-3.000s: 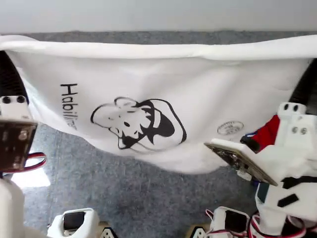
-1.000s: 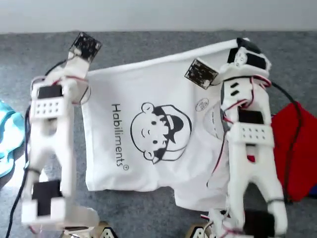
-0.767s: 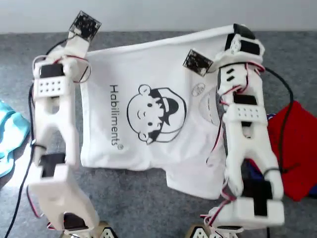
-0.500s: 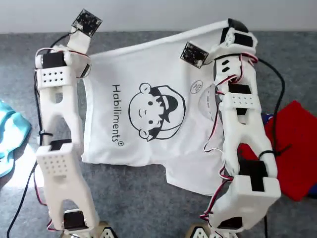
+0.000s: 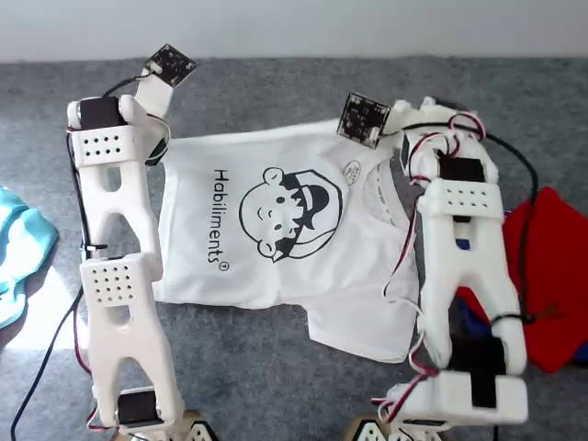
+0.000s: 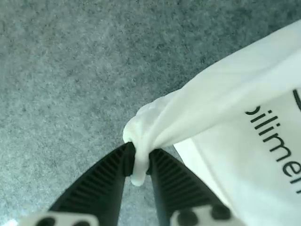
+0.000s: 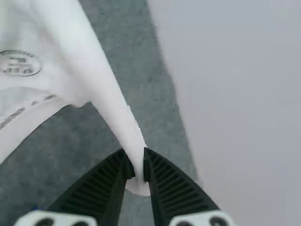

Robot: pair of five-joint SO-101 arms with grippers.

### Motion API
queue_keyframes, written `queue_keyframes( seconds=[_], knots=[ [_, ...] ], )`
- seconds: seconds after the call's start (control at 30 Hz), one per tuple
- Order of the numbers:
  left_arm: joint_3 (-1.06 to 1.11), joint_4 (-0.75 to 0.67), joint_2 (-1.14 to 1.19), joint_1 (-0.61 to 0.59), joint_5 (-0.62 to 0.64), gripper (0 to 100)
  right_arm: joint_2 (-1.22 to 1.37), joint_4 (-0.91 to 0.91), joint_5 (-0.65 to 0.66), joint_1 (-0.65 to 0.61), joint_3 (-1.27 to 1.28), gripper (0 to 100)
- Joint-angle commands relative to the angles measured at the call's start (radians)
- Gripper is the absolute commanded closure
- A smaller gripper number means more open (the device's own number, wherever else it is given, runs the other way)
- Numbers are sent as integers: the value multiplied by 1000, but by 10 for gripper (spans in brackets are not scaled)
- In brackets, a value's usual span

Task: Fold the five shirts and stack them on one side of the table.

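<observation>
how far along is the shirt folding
Done: nothing folded or stacked yet. In hand: white shirt spread on the table, left pincer and right pincer each shut on a far corner. Left: folding it, plus the teal shirt and red shirt at the sides.

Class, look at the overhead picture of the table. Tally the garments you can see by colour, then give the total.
White shirt: 1
Red garment: 1
Turquoise garment: 1
Blue garment, only a sliver showing beside the red one: 1
Total: 4
</observation>
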Motion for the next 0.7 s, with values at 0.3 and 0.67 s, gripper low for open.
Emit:
queue_keyframes(
  seconds=[0.3,0.67],
  knots=[
    [656,21,-402,-28,-133,985,-236,516,-8,48,9,990],
    [958,21,-526,-38,-180,985,-302,955,-121,62,9,990]
  ],
)
